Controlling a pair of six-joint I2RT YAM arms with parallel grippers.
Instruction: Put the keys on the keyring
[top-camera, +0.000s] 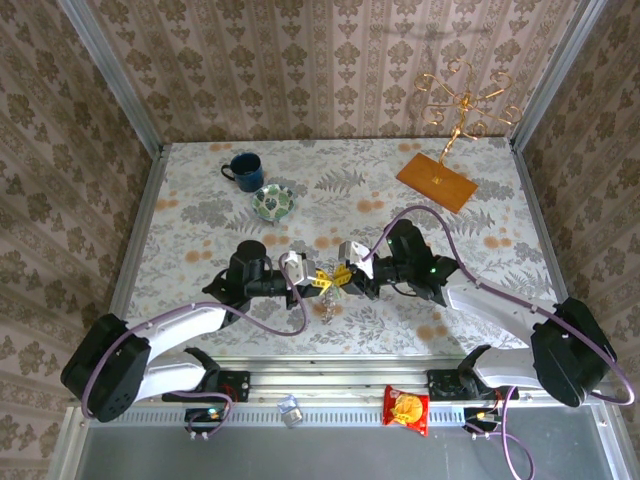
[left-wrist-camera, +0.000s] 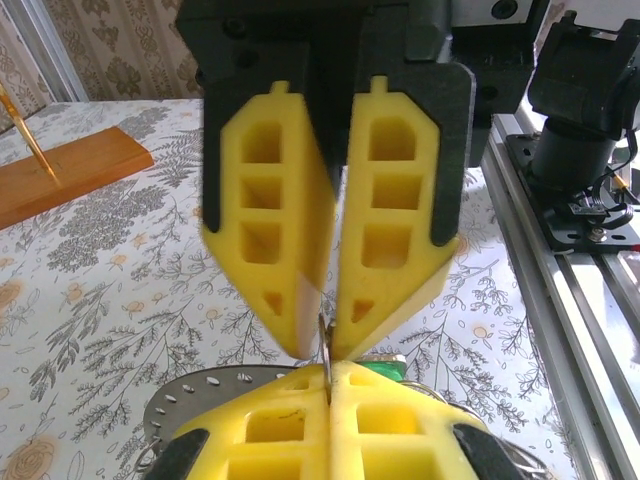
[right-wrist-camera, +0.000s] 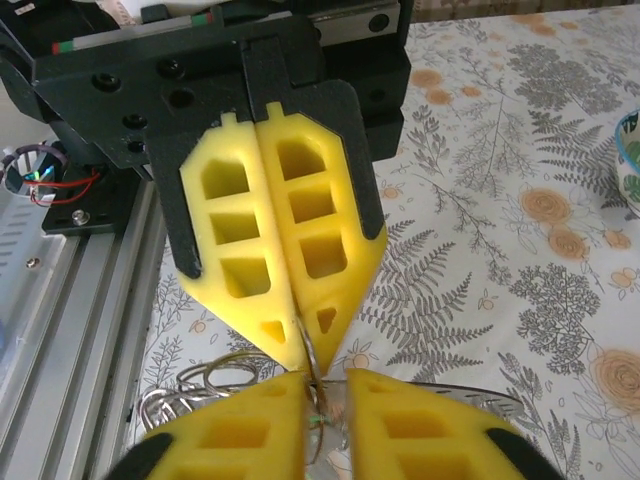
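Left gripper (left-wrist-camera: 328, 370) pressed together on thin metal edge, likely keyring (left-wrist-camera: 205, 385), rest of it just below tips. Right gripper (right-wrist-camera: 325, 378) nearly closed round same edge; could not tell if gripping. Step needed left steady, right feeding slowly, no twist.

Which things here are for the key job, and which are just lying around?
For the job:
keys
keyring

Just lying about:
mug
small bowl
gold rack on its wooden base
snack packet
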